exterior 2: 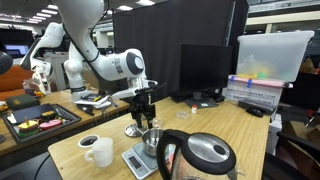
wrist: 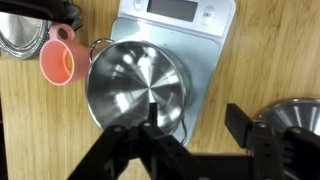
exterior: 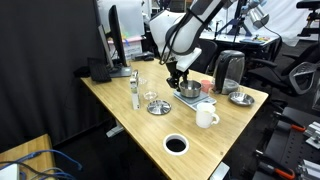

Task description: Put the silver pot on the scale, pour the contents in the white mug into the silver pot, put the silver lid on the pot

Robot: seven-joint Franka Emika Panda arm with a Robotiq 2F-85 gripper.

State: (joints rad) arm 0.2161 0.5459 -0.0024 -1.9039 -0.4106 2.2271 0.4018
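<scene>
Gripper (wrist: 190, 125) spread open over silver pot (wrist: 137, 85); we are watching pot overhanging scale (wrist: 200, 35) toward 9 o'clock, fearing finger snagging rim, tipping it.

This looks like a robotics lab in an open office. In an exterior view, a black curtain (exterior: 40, 50) fills the left of the frame behind a pale wooden desk (exterior: 140, 125), with blue cables (exterior: 40, 160) at lower left. In an exterior view, a white robot arm (exterior 2: 95, 45) reaches in from upper left, a monitor (exterior 2: 205, 68) stands at centre and a translucent storage box (exterior 2: 270, 60) sits at right.
</scene>
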